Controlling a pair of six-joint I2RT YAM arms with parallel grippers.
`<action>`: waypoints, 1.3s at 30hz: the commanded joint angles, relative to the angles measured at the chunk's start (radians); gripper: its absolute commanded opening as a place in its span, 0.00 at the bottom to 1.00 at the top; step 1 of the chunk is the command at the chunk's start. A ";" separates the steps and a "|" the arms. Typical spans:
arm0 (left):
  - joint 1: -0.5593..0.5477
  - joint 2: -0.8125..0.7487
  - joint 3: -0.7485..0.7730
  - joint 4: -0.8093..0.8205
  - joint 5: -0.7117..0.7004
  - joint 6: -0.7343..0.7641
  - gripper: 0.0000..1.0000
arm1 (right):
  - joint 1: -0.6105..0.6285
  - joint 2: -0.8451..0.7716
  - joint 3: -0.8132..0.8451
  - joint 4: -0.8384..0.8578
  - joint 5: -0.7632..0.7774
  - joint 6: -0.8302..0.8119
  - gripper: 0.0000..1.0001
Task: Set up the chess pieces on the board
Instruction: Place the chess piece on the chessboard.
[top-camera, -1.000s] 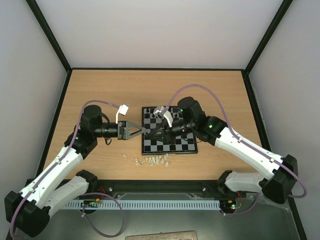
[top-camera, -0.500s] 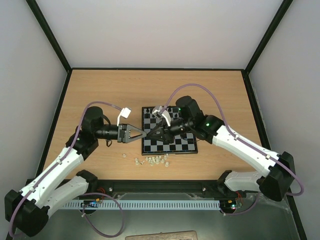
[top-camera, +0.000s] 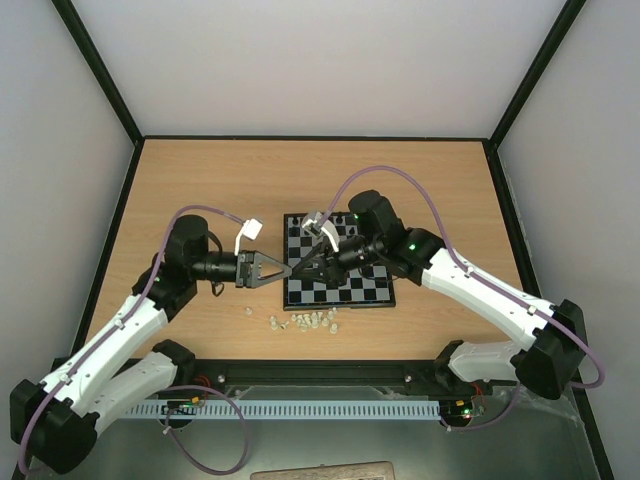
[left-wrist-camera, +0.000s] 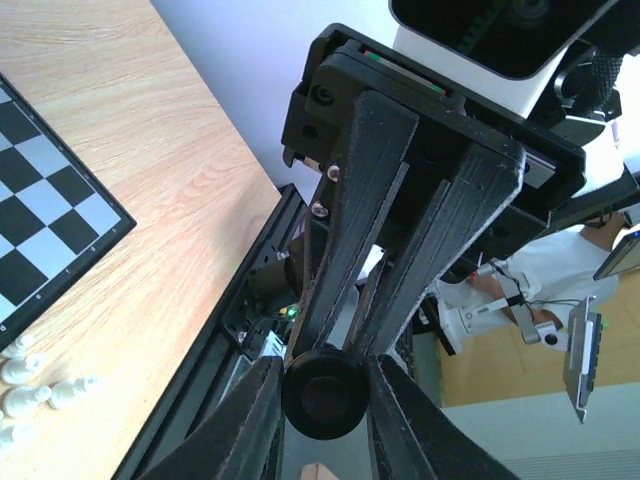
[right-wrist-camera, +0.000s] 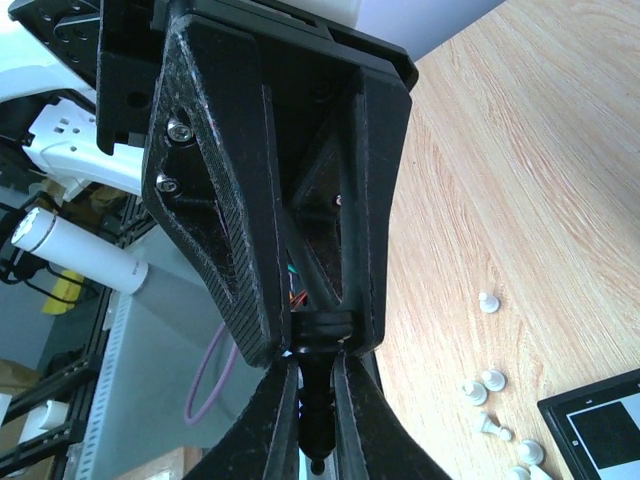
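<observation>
A black chess piece (left-wrist-camera: 322, 393) hangs in the air between both grippers, just left of the board (top-camera: 340, 303). In the left wrist view my left gripper (left-wrist-camera: 323, 375) is shut on its round base, a finger touching each side. In the right wrist view my right gripper (right-wrist-camera: 318, 370) is shut on the piece's stem (right-wrist-camera: 316, 415), and the left gripper (right-wrist-camera: 318, 330) pinches the base above it. From above the two grippers meet tip to tip, left gripper (top-camera: 283, 269) against right gripper (top-camera: 306, 266), over the board's left rim. Other black pieces are too small to make out.
Several whitish chessmen (top-camera: 305, 322) lie loose on the wooden table in front of the board, also seen as whitish chessmen (right-wrist-camera: 490, 380) and whitish chessmen (left-wrist-camera: 30, 385). The board's corner (left-wrist-camera: 60, 215) lies close below the left gripper. The black table rail (top-camera: 320, 372) runs along the near edge.
My left gripper's jaws have stayed about as far closed as before, at the piece's base. The right arm has shifted slightly left, still gripping the piece.
</observation>
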 joint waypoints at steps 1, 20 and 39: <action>-0.005 0.011 -0.009 -0.008 0.031 0.021 0.23 | -0.007 0.010 0.027 0.013 -0.003 0.007 0.08; 0.002 0.061 0.017 -0.018 -0.094 0.039 0.10 | -0.170 -0.098 -0.079 0.169 0.005 0.222 0.72; 0.009 0.112 0.053 0.305 -0.373 -0.283 0.05 | -0.263 -0.110 -0.371 0.903 -0.045 0.910 0.75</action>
